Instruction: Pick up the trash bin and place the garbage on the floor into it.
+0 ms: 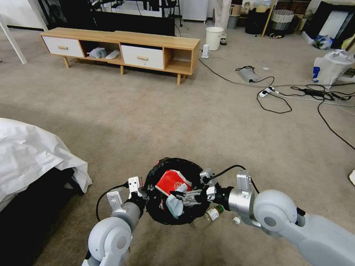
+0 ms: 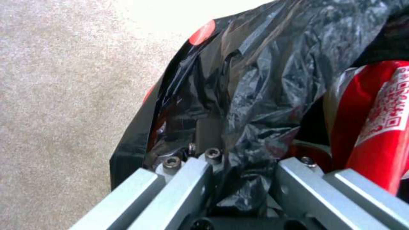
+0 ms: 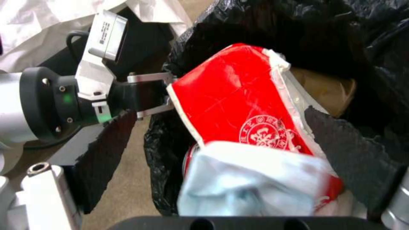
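The trash bin (image 1: 159,216), lined with a crinkled black bag, hangs just above the floor (image 1: 177,122) in front of me. My left gripper (image 1: 142,192) is shut on its rim, with bag plastic (image 2: 255,105) bunched between the fingers (image 2: 187,182). Inside lie a red wrapper (image 1: 169,181) (image 3: 230,95) and a brown paper bag (image 3: 328,89). My right gripper (image 1: 185,197) hovers over the opening, fingers spread wide, and a bluish-white tissue (image 1: 174,205) (image 3: 251,182) sits loose between them. A green-capped bottle (image 1: 209,215) lies on the carpet beside the bin.
A low wooden cabinet (image 1: 122,51) stands at the back left and a white bucket (image 1: 214,37) behind it. Black cables and a power strip (image 1: 266,92) trail across the right floor near a white plastic bag (image 1: 329,66). A white-sheeted object (image 1: 29,155) is at my left.
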